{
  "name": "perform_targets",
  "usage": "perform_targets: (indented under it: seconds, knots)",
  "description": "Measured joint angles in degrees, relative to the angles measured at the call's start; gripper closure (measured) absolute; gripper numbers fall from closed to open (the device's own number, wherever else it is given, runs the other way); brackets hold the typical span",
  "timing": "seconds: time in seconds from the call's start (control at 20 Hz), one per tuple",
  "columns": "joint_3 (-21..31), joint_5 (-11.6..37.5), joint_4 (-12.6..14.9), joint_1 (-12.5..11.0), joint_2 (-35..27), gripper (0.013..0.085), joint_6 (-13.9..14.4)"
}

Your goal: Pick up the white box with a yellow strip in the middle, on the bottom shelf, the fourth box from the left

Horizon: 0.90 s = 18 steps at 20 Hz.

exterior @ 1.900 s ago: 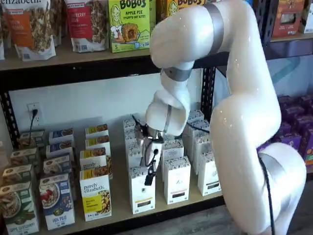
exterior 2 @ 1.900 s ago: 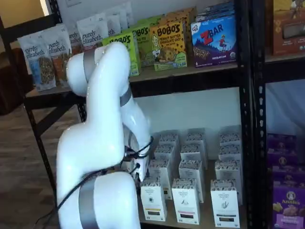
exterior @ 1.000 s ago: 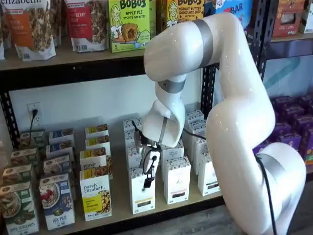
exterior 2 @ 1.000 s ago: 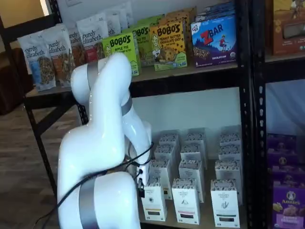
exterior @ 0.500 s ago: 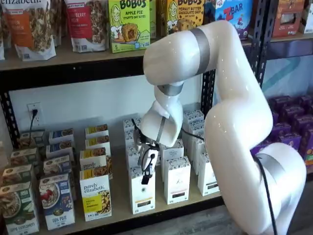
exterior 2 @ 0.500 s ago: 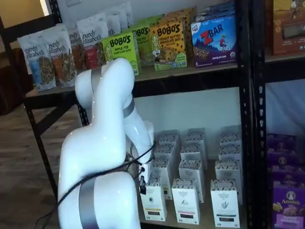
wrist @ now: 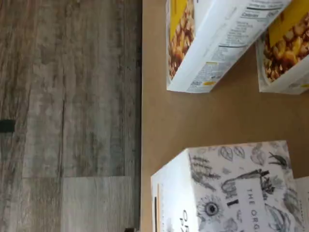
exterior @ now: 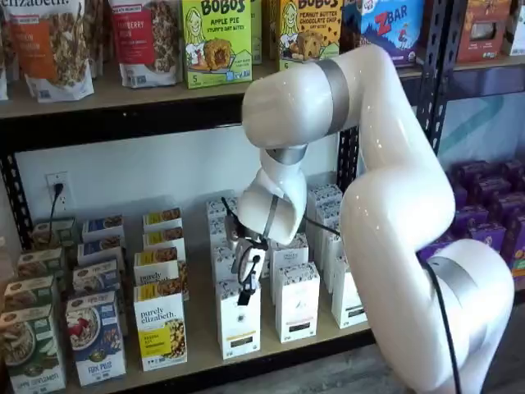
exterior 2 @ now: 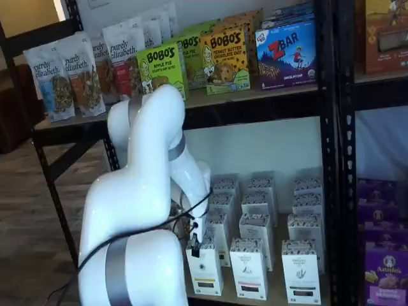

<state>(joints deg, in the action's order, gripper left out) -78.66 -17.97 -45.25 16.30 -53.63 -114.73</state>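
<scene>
1. Jaws: can't tell if apart or together – the gripper [exterior: 246, 283] is showing only as dark fingers w/ a cable beside them, hanging just over the top of the white box [exterior: 239, 322]; no gap is reading clearly

2. The white box is standing upright at the near edge of the bottom shelf [exterior: 201, 332], front of its column, w/ like white cartons [exterior: 297, 302] to its right and behind it

3. In a shelf view the same box [exterior 2: 205, 269] is sitting partly behind the arm [exterior 2: 143, 210], its thin strip and dark mark facing the near side

4. To its left in a shelf view, a purely elizabeth box [exterior: 161, 328] is standing w/ a gap of bare board between them

5. Wrist view: the speckled top of the white box [wrist: 236, 188] is filling the frame's lower part, tan shelf board [wrist: 212, 113] around it, wood-look floor [wrist: 67, 96] past the shelf's edge

6. Two yellow-and-white granola boxes [wrist: 212, 38] are standing beyond it in the wrist view, apart from the white box
</scene>
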Motion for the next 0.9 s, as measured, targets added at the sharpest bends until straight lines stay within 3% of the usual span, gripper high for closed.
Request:
perform_targets:
  seconds: [0.25,0.3,0.35,0.45,0.9]
  knots:
    - [-3.0,-0.5,3.4,-0.8,-2.3,0.013,2.5]
    - [-3.1,-0.9,4.8,-1.0,-2.3,0.013,3.7]
    - [-3.7,-1.8,8.0,-1.3,-2.6,0.013,6.4]
    - [-4.5,-2.6,10.7,-1.6,-3.3,0.013,8.6]
    - [-6.6,-3.1,13.3,-1.9,-5.1,0.013,10.7]
